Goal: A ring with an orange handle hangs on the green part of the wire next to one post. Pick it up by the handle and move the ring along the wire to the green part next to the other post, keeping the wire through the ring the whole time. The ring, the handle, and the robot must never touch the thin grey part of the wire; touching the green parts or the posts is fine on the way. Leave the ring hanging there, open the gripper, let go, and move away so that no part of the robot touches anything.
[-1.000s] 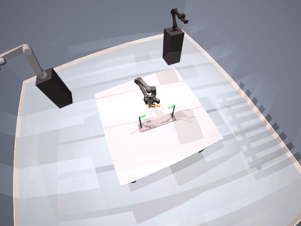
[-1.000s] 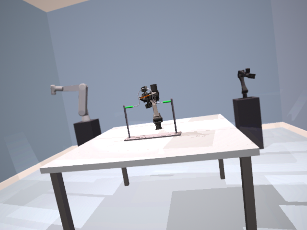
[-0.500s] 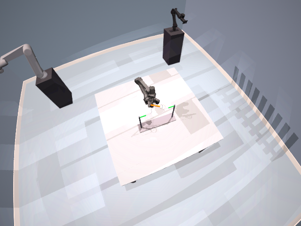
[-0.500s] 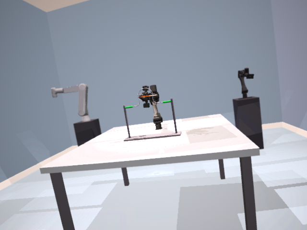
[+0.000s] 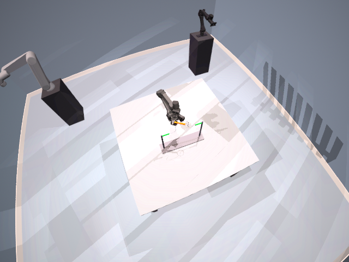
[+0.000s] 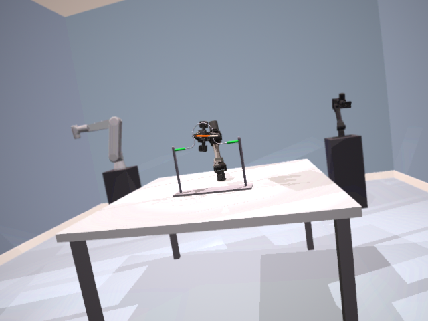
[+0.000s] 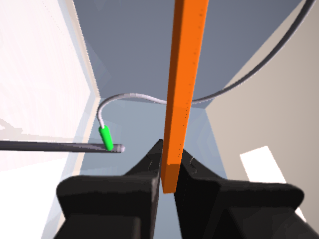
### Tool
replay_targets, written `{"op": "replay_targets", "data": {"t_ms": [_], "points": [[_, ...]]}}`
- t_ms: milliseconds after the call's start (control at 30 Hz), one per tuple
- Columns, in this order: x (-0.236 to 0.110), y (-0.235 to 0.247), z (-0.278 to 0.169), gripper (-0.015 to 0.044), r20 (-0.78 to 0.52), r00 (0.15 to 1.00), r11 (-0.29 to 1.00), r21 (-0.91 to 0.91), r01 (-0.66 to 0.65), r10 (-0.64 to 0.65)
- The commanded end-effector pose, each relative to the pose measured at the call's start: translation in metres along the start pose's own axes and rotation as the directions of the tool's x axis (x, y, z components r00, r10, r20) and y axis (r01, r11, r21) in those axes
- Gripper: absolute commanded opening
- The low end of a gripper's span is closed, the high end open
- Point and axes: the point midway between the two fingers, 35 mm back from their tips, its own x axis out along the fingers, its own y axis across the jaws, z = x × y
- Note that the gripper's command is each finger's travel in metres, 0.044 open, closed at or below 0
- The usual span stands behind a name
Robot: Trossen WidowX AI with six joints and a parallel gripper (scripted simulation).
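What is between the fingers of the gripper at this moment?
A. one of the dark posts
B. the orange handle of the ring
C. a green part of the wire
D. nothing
B: in the wrist view the two dark fingers are closed on the lower end of the orange handle.

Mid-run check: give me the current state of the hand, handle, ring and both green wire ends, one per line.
hand: shut on the orange handle.
orange handle: gripped at its end.
ring: lifted, partway between the posts.
left green end: bare.
right green end: bare, ring not there yet.
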Motion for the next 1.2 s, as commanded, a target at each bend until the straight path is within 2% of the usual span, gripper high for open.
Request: {"op": "replay_targets", "data": {"t_ms": [0, 633, 1167], "points": [[-0.001, 0.003, -0.002, -0.015, -0.002, 1.0, 1.0, 0.025, -0.002, 0.002], [-0.011, 0.055, 0.004, -0.015, -0.009, 0.983, 0.946, 0.275, -0.172, 0.182], [-0.023, 0.109, 0.03, -0.015, 0.117, 0.933, 0.754, 0.56, -0.345, 0.34]]}}
